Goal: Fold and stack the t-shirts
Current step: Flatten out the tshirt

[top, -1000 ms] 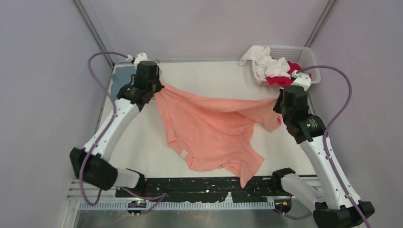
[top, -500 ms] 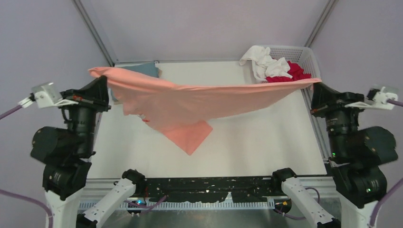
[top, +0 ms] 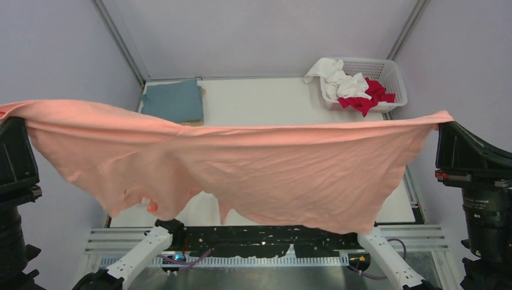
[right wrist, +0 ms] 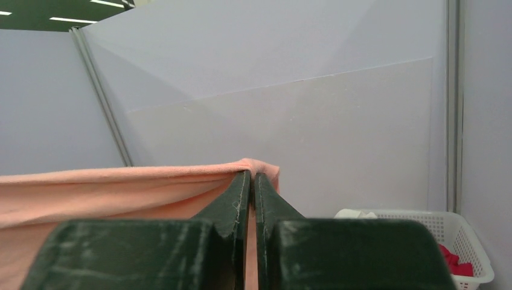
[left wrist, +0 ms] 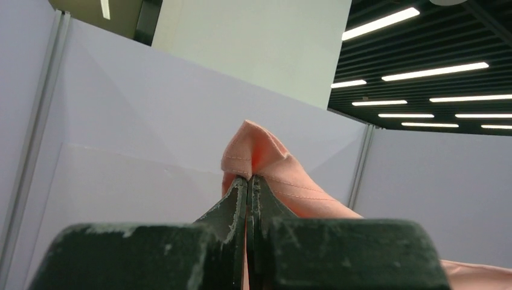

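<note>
The salmon-pink t-shirt (top: 253, 169) hangs stretched wide across the whole top view, high above the table. My left gripper (top: 7, 116) is shut on its left corner; in the left wrist view the gripper (left wrist: 249, 178) pinches a bunched hem of the shirt (left wrist: 265, 154). My right gripper (top: 445, 119) is shut on the right corner; in the right wrist view the gripper (right wrist: 252, 174) pinches the shirt's edge (right wrist: 121, 187). A folded teal-blue t-shirt (top: 174, 101) lies at the back left of the table. White (top: 335, 78) and red (top: 365, 96) shirts lie in the basket.
The white lattice basket (top: 391, 72) stands at the back right corner and also shows in the right wrist view (right wrist: 447, 232). The white table (top: 265, 103) shows behind the hanging shirt. Grey walls close in the sides and back.
Both arms have risen and spread further apart toward the camera. The pink shirt went from held low over the table to lifted higher and stretched wide in the air, uncovering the teal shirt.
</note>
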Tool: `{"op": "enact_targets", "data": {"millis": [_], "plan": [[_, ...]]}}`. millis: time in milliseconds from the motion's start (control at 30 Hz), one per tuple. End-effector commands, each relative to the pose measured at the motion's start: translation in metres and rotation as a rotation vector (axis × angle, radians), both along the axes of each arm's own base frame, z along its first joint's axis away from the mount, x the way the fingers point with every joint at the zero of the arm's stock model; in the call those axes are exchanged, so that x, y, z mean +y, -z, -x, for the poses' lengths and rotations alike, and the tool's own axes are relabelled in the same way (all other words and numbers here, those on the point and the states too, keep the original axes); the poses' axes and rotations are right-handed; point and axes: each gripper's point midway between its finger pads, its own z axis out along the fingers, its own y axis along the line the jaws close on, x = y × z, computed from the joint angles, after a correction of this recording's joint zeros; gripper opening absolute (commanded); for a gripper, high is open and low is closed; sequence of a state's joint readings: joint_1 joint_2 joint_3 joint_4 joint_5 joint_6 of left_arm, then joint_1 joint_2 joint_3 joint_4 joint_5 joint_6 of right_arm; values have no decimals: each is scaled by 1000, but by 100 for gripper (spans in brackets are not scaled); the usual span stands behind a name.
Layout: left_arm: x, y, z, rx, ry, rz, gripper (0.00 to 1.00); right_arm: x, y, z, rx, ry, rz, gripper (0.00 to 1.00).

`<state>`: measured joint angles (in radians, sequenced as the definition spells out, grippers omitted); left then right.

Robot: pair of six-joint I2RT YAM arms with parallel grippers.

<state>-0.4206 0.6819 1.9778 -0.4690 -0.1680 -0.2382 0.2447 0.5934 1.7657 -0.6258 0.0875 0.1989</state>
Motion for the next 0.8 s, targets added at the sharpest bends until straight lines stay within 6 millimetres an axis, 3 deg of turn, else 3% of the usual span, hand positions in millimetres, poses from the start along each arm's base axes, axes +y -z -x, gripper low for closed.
{"op": "enact_targets", "data": {"millis": [0,100,200,333,400,433,467,500,533,567,600,633,667,700,733,767], "plan": [[-36,13,-92,172,-51,-120,0,-1,11,-39,87,66,30,6],[-38,46,-166,323,-193,-114,0,-4,29,-81,162,129,16,6],[-38,99,-239,483,-366,-139,0,-14,59,-134,261,251,-6,7],[-66,204,-323,709,-416,-247,0,-19,144,-212,428,393,6,9],[-76,263,-354,815,-411,-265,0,-12,176,-240,486,396,31,10],[-83,298,-375,882,-401,-284,0,-7,211,-260,557,396,49,10],[-91,328,-391,928,-383,-301,0,-4,227,-271,586,398,57,11],[-98,360,-407,986,-370,-321,0,0,266,-288,677,405,77,12],[-104,389,-420,1050,-360,-340,5,-1,290,-297,729,423,86,12],[-110,418,-432,1125,-350,-368,27,1,323,-312,811,435,97,13],[-114,434,-445,1184,-354,-377,57,1,342,-319,853,440,104,16],[-115,452,-455,1251,-367,-389,74,1,375,-332,935,453,114,17],[-113,471,-462,1331,-391,-402,93,1,385,-339,969,453,117,21],[-110,483,-466,1403,-406,-407,99,-1,411,-349,1042,465,130,27],[-108,493,-469,1458,-410,-401,99,-4,412,-352,1075,487,137,52],[-108,500,-471,1494,-400,-402,100,-6,427,-357,1122,506,150,66]]}}
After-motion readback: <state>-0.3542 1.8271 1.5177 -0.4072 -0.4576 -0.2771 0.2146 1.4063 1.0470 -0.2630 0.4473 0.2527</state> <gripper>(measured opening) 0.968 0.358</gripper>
